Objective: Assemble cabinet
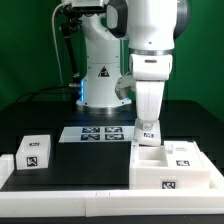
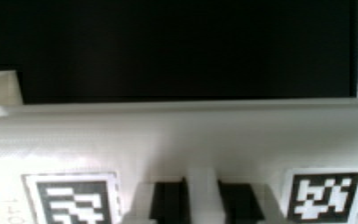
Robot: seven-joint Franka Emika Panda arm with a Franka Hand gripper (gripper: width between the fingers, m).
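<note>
The cabinet's open white shell (image 1: 172, 166) lies at the exterior view's right, with tags on its front and top. My gripper (image 1: 148, 120) points straight down over the shell's left end. It is shut on a white tagged panel (image 1: 148, 133) that is held flat at that end. In the wrist view the two dark fingers (image 2: 165, 202) pinch a thin white handle on the panel's face, with the gripper (image 2: 202, 202) centred on it. The panel's white face (image 2: 176, 140) spreads in front, with a tag (image 2: 69, 198) on either side. A small white tagged block (image 1: 35, 152) sits at the exterior view's left.
The marker board (image 1: 100, 133) lies flat on the black table behind the parts. A white wall (image 1: 60, 203) runs along the front edge and round the left side. The arm's base (image 1: 100, 75) stands at the back.
</note>
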